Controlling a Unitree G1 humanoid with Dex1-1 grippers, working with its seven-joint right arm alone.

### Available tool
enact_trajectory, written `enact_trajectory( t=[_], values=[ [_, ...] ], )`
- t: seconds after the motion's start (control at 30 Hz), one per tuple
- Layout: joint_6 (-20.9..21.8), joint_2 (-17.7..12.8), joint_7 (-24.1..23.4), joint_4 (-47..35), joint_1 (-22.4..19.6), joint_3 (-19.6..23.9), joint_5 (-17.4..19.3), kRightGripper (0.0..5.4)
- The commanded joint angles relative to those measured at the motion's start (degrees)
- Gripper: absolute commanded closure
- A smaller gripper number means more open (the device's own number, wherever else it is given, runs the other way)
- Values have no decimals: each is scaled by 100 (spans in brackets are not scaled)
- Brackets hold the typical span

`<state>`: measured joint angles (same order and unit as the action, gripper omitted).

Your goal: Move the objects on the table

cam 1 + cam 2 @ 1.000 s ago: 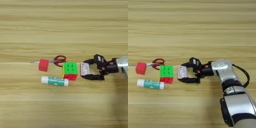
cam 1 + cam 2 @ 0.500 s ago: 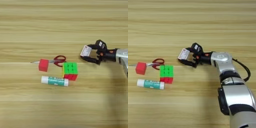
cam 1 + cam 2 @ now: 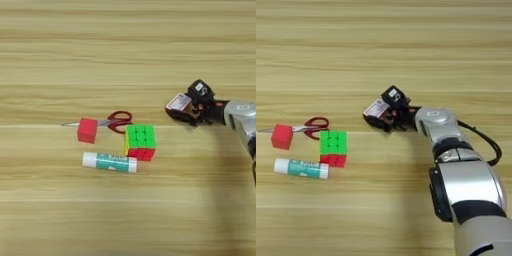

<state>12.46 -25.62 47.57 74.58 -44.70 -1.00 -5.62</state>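
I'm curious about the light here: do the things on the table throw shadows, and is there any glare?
Left eye view: the gripper holding the card throws a soft, dim shadow on the table beneath it; the puzzle cube and glue stick show only thin shadows. Right eye view: the silver arm has mild sheen; no hard glare on the wood.

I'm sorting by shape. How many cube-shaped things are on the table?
2. The small red cube lies at the left, over the scissors' blades; the puzzle cube sits right of it, above the glue stick.
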Motion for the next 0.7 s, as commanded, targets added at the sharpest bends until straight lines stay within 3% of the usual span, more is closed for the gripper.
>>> enact_trajectory(
  t=[0.03,0.17,0.3,0.57,0.7],
  values=[
    [-143,-127,-146,-151,-411,21,-36,144],
    [-121,-119,26,-176,-353,-15,-63,144],
    [-94,-116,82,-186,-326,-54,-97,80],
    [43,-124,6,-229,-371,16,-24,3],
    [175,-131,-34,-267,-421,105,46,3]
  ],
)
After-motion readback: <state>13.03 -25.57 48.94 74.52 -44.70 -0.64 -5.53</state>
